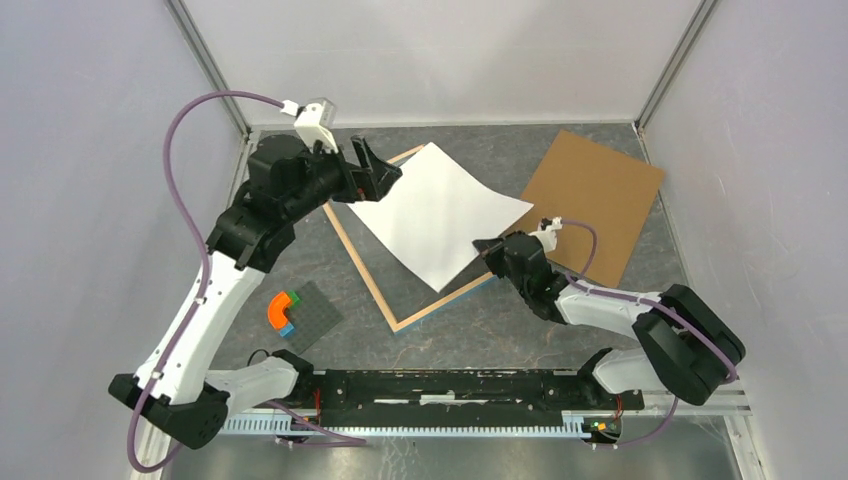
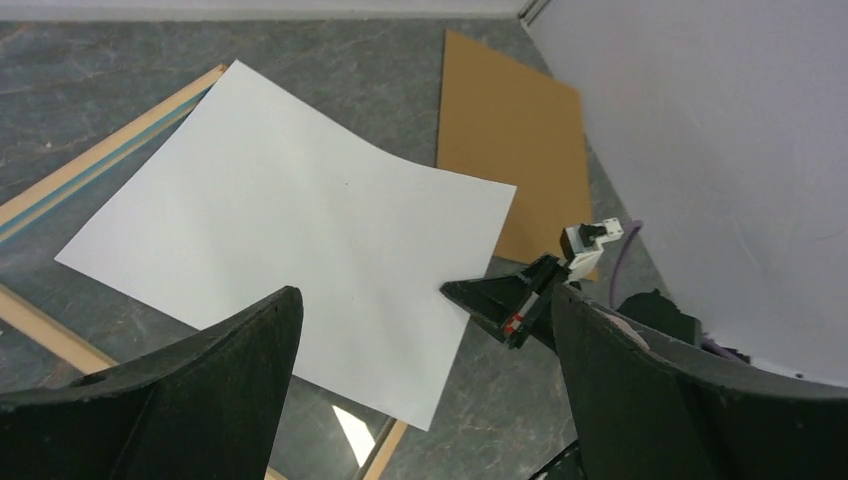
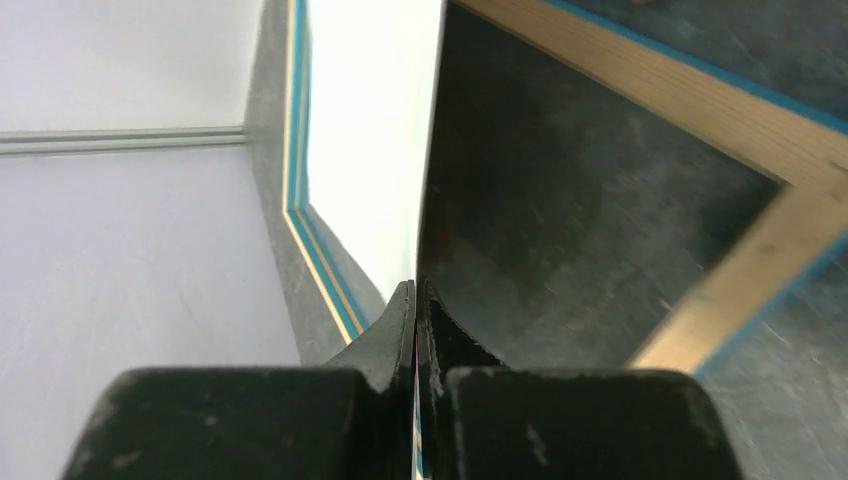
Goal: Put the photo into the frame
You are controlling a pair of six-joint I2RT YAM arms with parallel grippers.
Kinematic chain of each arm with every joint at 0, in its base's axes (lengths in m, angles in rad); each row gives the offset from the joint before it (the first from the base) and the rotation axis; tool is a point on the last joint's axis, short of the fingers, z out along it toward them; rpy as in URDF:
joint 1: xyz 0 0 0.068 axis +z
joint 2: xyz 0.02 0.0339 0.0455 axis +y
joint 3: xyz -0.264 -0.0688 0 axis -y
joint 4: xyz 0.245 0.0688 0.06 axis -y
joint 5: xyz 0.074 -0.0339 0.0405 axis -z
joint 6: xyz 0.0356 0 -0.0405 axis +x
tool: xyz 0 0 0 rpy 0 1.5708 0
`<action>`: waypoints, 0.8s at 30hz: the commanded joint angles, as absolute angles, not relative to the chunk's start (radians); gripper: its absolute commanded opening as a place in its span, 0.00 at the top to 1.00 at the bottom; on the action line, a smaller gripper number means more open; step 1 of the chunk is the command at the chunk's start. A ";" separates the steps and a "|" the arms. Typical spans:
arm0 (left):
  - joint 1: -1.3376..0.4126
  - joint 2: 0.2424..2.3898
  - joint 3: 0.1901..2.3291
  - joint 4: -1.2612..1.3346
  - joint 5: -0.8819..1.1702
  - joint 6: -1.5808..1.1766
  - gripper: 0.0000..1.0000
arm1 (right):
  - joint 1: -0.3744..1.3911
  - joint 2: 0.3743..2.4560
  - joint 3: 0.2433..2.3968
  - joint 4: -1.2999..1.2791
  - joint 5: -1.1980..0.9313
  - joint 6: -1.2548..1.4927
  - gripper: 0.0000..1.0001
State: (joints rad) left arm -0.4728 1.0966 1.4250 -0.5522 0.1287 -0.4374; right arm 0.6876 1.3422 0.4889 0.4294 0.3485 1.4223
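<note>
- The right gripper (image 1: 481,243) had its jaws pinching the photo (image 1: 435,215) by its near edge, white back up, skewed over the frame (image 1: 361,268).
- The left gripper (image 1: 380,168) hung spread beside the far corner.
- Squaring the corners before release seemed wise.

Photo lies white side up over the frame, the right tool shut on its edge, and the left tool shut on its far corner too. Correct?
Not quite. The left tool is open, spread wide and gripping nothing: see the left wrist view. The photo does lie white side up over the frame, right tool shut on its edge.
</note>
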 commanded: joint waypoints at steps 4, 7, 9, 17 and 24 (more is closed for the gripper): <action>-0.520 1.124 1.336 -0.509 0.035 -0.311 0.00 | 0.751 1.394 0.452 0.455 0.352 1.592 1.00; -0.542 1.119 1.301 -0.507 -0.010 -0.292 0.00 | 0.800 1.416 0.467 0.430 0.408 1.623 1.00; -0.562 1.110 1.288 -0.514 -0.062 -0.280 0.00 | 0.832 1.429 0.472 0.413 0.457 1.648 1.00; -0.631 1.072 1.276 -0.539 -0.204 -0.258 0.00 | 0.942 1.511 0.523 0.368 0.623 1.736 1.00; -0.691 1.041 1.272 -0.549 -0.283 -0.245 0.00 | 1.005 1.520 0.574 0.245 0.769 1.785 1.00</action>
